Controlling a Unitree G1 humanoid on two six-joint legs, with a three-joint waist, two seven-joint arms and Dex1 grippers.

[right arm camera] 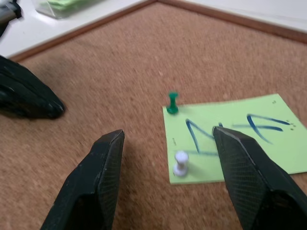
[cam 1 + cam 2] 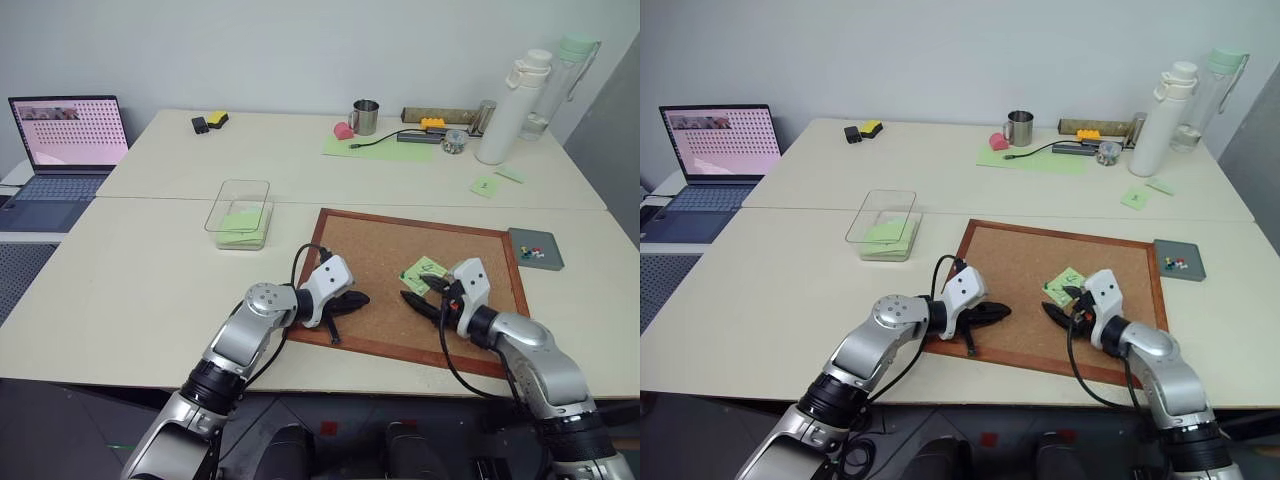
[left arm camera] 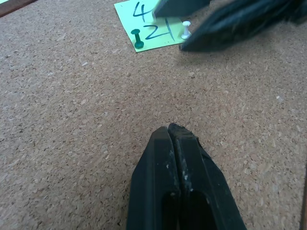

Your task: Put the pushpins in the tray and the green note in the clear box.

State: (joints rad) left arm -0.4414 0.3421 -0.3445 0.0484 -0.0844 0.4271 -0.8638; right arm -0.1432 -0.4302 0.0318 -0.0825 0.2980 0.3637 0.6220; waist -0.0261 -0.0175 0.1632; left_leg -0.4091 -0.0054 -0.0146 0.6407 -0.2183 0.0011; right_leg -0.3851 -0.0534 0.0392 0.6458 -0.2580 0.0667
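Note:
The green note (image 1: 240, 136) with dark scribbles lies on the cork board (image 2: 370, 250), held down by a green pushpin (image 1: 172, 103) and a white pushpin (image 1: 181, 163). My right gripper (image 1: 168, 134) hovers open just over the note's edge, and the white pushpin sits low between its two fingers, untouched. My left gripper (image 2: 358, 298) is shut and empty, resting near the board's left part, pointing toward the note (image 3: 153, 28). The dark-grey tray (image 2: 520, 240) to the right of the board holds several pushpins (image 2: 535, 250). The clear box (image 2: 243, 212) stands left of the board with green paper inside.
A laptop (image 2: 70, 135) sits at the far left. At the back are a metal cup (image 2: 365, 116), a large green sheet (image 2: 375, 147), a white bottle (image 2: 515, 105) and small green notes (image 2: 485, 185). A black and yellow object (image 2: 210, 121) lies at back left.

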